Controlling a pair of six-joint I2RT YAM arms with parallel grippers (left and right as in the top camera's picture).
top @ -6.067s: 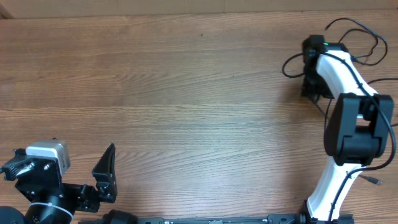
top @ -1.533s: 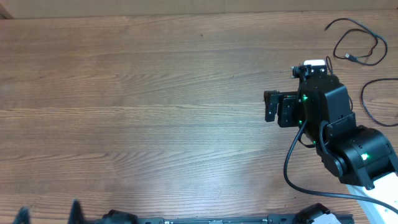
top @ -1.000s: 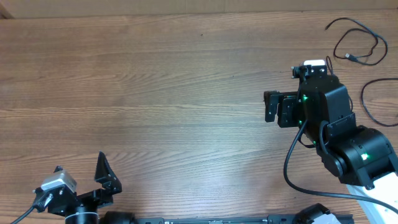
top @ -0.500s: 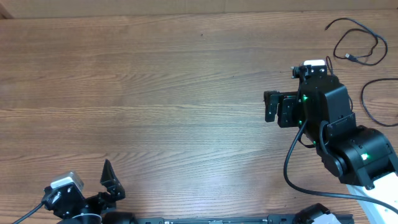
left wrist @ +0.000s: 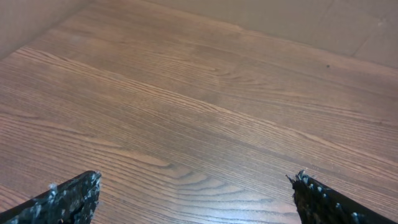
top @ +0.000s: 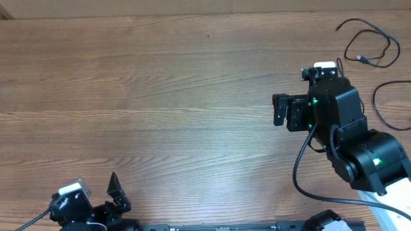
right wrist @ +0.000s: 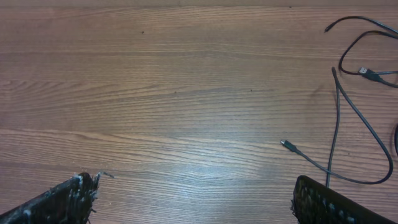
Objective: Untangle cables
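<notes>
- My right tool (right wrist: pixel 193 185) is spread wide with nothing in it. Its wrist view shows mostly bare counter (top: pixel 160 96) between the two tips, with a cable's plug end near the right-hand one.
- The cables (right wrist: pixel 337 118) lie flat on the counter to the right of the right tool and somewhat beyond it. None of them is lifted or held.
- The closest piece is a thin strand running roughly straight away from the right tool. Its long axis therefore crosses the line along which the fingers close, and I judge that suits a pinch with little wrist roll.
- A small plug (right wrist: pixel 286 145) on a free end lies ahead of the right tool, toward its right-hand finger, and touches neither finger.
- Further right of the right tool the strands loop and cross. I cannot tell from here whether they are knotted or only overlapping.
- My left tool (left wrist: pixel 196 180) is also apart and empty. It sits well to the left of the right tool, nearer my edge, and sees only wood.
- The right arm (top: pixel 347 128) is plainly the nearer one. I reckon the next move is a shift rightward, then a descent over that strand.
</notes>
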